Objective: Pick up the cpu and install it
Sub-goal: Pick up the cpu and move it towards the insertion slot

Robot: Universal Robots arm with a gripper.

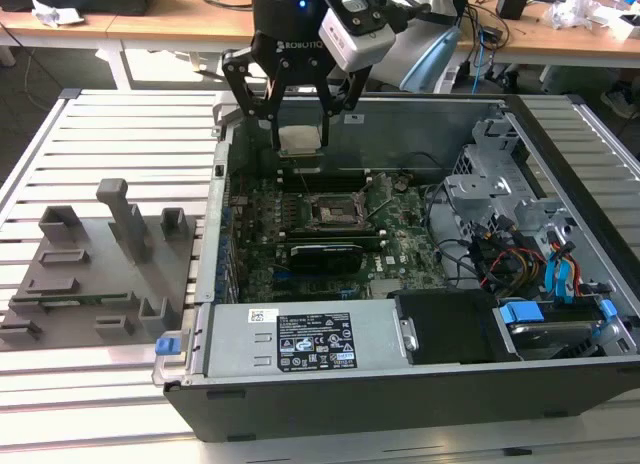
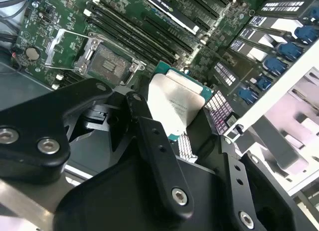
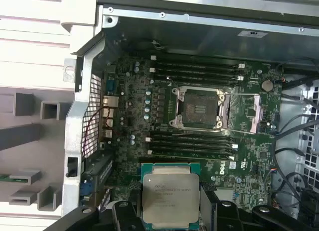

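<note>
one cpu (image 3: 170, 198) gripped in one claw (image 1: 300, 144), clear of one socket (image 3: 199, 107).

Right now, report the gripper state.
The gripper is shut on the cpu, held over the case.

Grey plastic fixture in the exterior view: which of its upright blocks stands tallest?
The narrow grey post with a wider top; it rises well above the squat blocks around it.
</note>
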